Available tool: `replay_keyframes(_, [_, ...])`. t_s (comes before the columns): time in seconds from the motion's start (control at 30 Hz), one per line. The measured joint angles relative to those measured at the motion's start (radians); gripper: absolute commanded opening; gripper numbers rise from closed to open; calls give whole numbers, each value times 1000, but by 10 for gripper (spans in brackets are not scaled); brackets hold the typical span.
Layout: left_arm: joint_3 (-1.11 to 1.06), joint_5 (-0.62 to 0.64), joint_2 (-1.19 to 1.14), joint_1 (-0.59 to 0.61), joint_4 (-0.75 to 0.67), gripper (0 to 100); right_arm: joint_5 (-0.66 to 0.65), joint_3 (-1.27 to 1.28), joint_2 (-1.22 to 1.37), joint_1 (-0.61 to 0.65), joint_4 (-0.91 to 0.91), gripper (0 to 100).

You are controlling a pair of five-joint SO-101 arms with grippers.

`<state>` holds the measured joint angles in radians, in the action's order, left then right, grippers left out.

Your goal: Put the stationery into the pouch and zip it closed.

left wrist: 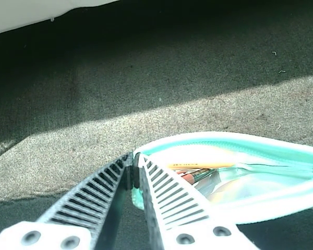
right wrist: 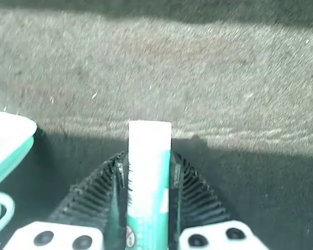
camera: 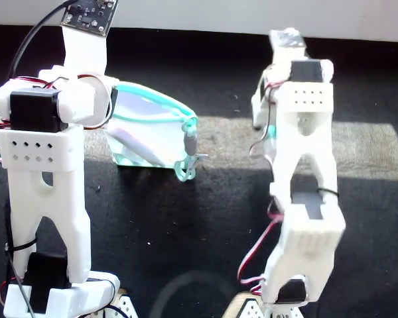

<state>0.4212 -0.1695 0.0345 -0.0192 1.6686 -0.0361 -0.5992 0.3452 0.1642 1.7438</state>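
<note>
Right jaws grip a stick (right wrist: 149,151) lengthwise; the pouch (camera: 149,136) lies at their 9 o'clock in the high view. Left jaws pinch its rim.

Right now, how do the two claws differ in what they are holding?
The left gripper pinches the rim of the open pouch; the right gripper clasps a white and teal tube. The left gripper's jaws nearly meet; the right gripper's stand apart, the tube between them. Both are shut on something.
</note>
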Motion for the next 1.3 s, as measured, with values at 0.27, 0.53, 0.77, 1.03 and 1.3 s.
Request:
replay_keyframes(0.27, [0,0,0,0,0,9,5,855,-448,6,-440,6])
replay_keyframes(0.53, [0,0,0,0,0,9,5,1485,-589,5,-870,12])
replay_keyframes(0.77, [0,0,0,0,0,9,5,1521,-605,9,-864,231])
replay_keyframes(1.03, [0,0,0,0,0,9,5,1301,-603,51,-624,169])
replay_keyframes(1.3, [0,0,0,0,0,9,5,1079,-434,57,-474,167])
